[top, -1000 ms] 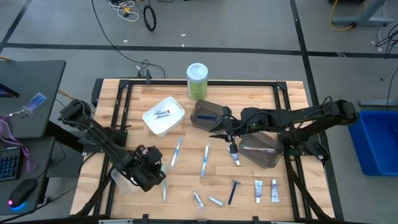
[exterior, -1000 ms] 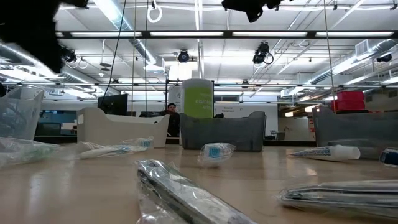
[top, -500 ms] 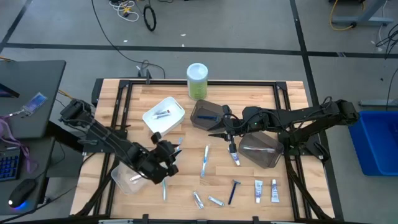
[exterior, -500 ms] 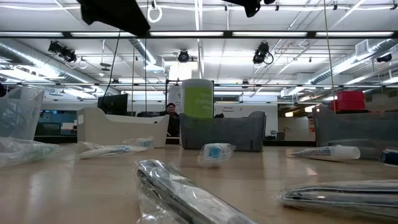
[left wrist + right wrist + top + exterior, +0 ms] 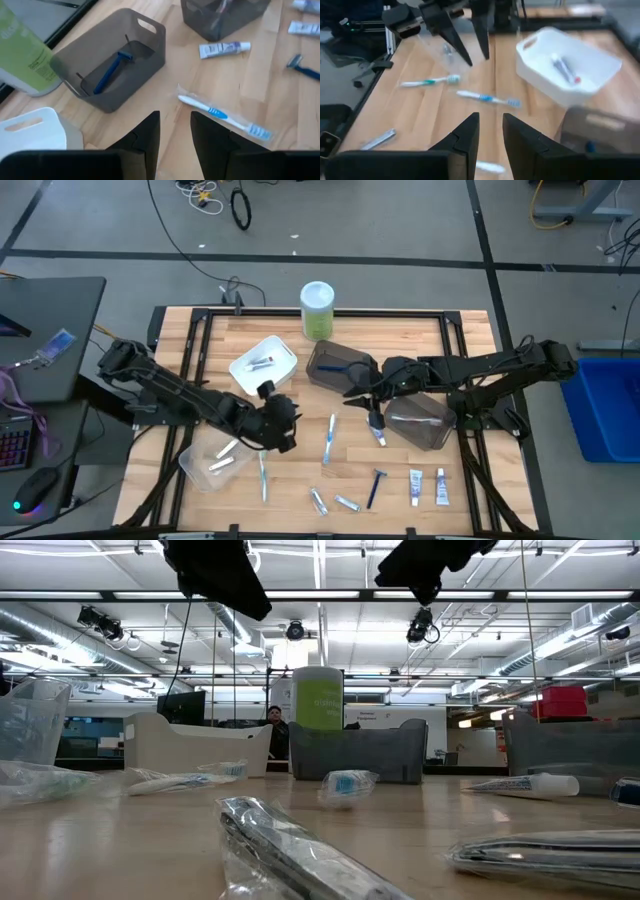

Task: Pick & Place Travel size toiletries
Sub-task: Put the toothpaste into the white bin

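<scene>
Small toiletries lie scattered on the wooden table: a blue and white toothbrush (image 5: 330,438) (image 5: 225,116), another toothbrush (image 5: 262,476), a white tube (image 5: 378,430), a dark blue razor (image 5: 376,486), two white tubes (image 5: 427,485) and two silver tubes (image 5: 332,501). My left gripper (image 5: 288,420) (image 5: 175,117) hovers open over the table's middle, left of the first toothbrush. My right gripper (image 5: 360,395) (image 5: 491,120) hovers open beside the dark bins, facing the left gripper. Both hold nothing.
A white bin (image 5: 262,366) holds tubes and a clear bin (image 5: 205,465) holds silver tubes. One dark bin (image 5: 335,365) (image 5: 107,60) holds a blue razor; a second dark bin (image 5: 420,422) sits to its right. A tall green canister (image 5: 317,310) stands at the far edge.
My left gripper has swung from above the clear bin at the near left toward the table's middle, rising and travelling right and a little toward the far edge. Silver tubes now show in the clear bin. My right gripper has come down a little.
</scene>
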`<act>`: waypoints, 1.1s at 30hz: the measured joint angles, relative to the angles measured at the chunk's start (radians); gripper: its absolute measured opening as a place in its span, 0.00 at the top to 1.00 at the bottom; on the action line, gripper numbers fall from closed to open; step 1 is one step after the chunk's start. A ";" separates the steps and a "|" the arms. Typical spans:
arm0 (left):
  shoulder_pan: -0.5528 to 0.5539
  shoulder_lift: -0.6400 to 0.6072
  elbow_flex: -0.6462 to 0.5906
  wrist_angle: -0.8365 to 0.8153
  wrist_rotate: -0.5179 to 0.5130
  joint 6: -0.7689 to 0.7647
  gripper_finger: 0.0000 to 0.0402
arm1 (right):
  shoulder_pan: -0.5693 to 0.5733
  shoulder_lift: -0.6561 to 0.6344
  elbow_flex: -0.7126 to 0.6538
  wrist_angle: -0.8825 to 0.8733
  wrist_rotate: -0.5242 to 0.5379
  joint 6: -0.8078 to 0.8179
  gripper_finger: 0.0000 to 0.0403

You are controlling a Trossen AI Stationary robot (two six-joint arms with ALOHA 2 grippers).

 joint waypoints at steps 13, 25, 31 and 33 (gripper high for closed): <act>0.110 0.000 0.000 0.167 0.035 0.292 0.71 | 0.047 0.008 0.000 -0.184 -0.095 0.301 0.72; 0.218 0.001 -0.001 0.326 0.123 0.497 0.71 | 0.276 0.027 -0.153 -0.264 -0.333 1.157 0.53; 0.271 0.001 -0.001 0.362 0.175 0.546 0.71 | 0.408 0.027 -0.157 -0.264 -0.412 1.504 0.49; 0.285 0.001 -0.001 0.360 0.190 0.547 0.71 | 0.451 0.027 -0.157 -0.274 -0.356 1.648 0.48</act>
